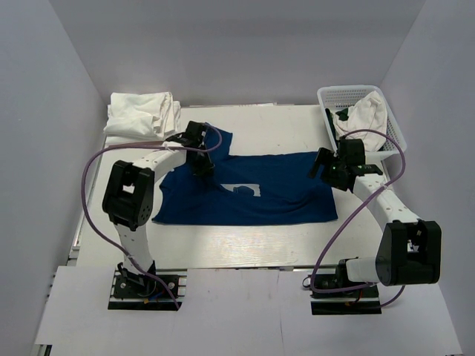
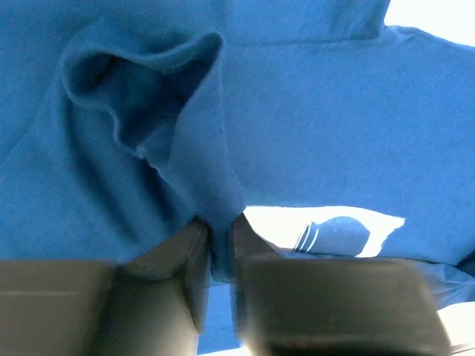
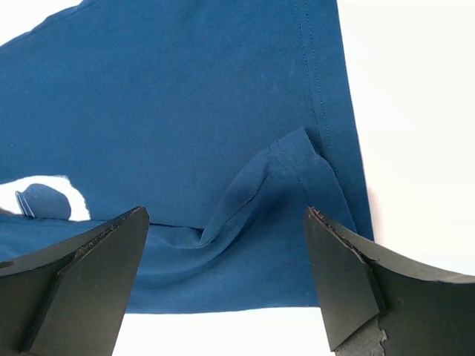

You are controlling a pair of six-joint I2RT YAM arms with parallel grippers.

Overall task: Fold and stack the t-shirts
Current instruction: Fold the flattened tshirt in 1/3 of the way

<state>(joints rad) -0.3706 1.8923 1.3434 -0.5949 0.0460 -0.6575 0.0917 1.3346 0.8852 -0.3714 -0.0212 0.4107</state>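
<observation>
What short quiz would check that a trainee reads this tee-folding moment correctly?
1. Fill in: the basket at the far right holds a ___ tee.
2. True or false: the right fingers are shut on the navy tee.
3. What do the left fingers pinch? A) the basket B) a fold of the navy tee C) nothing

Key: 1 white, the white tee; 2 false, they stand open over it; 3 B.
</observation>
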